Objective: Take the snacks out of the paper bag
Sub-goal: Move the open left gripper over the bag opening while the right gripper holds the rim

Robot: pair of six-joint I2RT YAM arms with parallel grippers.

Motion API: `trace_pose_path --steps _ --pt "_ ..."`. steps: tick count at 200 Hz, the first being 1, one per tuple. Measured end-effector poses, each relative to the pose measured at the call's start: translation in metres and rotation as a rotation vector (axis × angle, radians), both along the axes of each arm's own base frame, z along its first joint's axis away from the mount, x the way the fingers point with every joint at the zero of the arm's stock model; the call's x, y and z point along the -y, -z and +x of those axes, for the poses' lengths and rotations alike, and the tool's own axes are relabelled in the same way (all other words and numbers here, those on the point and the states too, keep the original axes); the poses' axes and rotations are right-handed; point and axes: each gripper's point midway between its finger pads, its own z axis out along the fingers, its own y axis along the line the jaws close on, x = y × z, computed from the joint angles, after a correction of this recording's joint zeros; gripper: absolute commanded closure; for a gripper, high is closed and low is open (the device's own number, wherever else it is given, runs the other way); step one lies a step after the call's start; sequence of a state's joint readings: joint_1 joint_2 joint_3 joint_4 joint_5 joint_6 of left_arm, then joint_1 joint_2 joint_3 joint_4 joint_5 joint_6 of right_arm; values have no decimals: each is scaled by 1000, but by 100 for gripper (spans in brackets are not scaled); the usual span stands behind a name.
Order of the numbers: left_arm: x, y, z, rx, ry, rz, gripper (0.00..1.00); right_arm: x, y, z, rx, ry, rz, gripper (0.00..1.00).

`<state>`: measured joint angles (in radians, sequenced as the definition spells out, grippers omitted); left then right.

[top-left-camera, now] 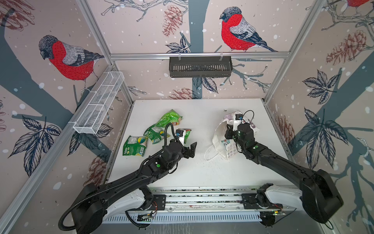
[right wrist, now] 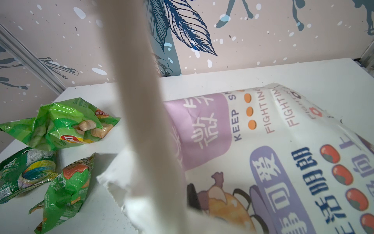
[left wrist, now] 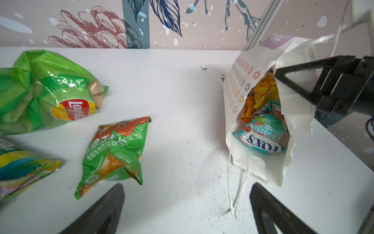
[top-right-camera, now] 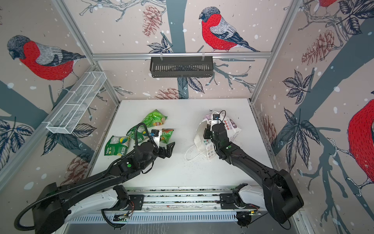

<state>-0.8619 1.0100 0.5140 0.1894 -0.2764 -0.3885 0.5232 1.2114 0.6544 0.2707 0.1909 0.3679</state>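
Where the two arms work, the ground is a flat white tabletop [top-left-camera: 202, 176], a little scratched and sprinkled with fine dark crumbs [top-left-camera: 214, 162], most of them near the bag. Three walls stand around it, covered with pale wallpaper of red-breasted birds, pine cones and leaves, and framed by aluminium rails. On the back rail hangs a black slotted plastic basket [top-left-camera: 200, 66]. On the left wall hangs a long white wire-mesh basket [top-left-camera: 99, 103], divided in compartments.

The white paper bag [top-left-camera: 219, 131], printed with small coloured flowers, purple patches and a cartoon figure, lies on its side on the right half of the table. Its torn mouth opens toward the left gripper [left wrist: 187, 185], and one of its white cord handles [top-left-camera: 209, 155] lies on the table, the other is up at the right gripper. The right gripper [left wrist: 281, 74] is pressed together on the upper edge of this mouth and holds it lifted.

Inside the bag show a crinkly teal foil packet [left wrist: 261, 139] and, deeper, an orange-yellow foil packet [left wrist: 261, 91]. Four green foil packets lie close together on the left half, well apart from the bag:
- a bright green chips packet [top-left-camera: 170, 119]
- two darker green packets with a rainbow disc [top-left-camera: 155, 133] [top-left-camera: 134, 145]
- a green packet with an orange top [left wrist: 115, 154]

The left gripper hovers between them and the bag, fingers spread wide, holding nothing.
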Motion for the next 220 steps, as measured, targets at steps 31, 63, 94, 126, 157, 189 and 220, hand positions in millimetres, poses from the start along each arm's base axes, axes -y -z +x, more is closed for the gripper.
trace_pose_path --steps 31,63,94,126,157,189,220 --pt "14 13 -2 -11 57 -19 3 0 -4 -2 8 -8 12 100" --pt "32 19 3 -14 98 -34 3 0 -7 -3 12 -15 20 100" --pt "58 22 13 -10 155 -42 4 2 -8 -4 12 -17 23 100" --pt "92 21 17 5 239 -43 4 2 -9 -4 9 -18 22 100" --pt "114 22 18 18 293 -53 4 4 -8 -4 0 -15 16 99" --pt "138 29 9 9 383 -60 7 7 -8 -7 -5 -10 13 98" --pt "152 36 -3 21 477 -49 7 13 -4 -8 -10 1 12 98"
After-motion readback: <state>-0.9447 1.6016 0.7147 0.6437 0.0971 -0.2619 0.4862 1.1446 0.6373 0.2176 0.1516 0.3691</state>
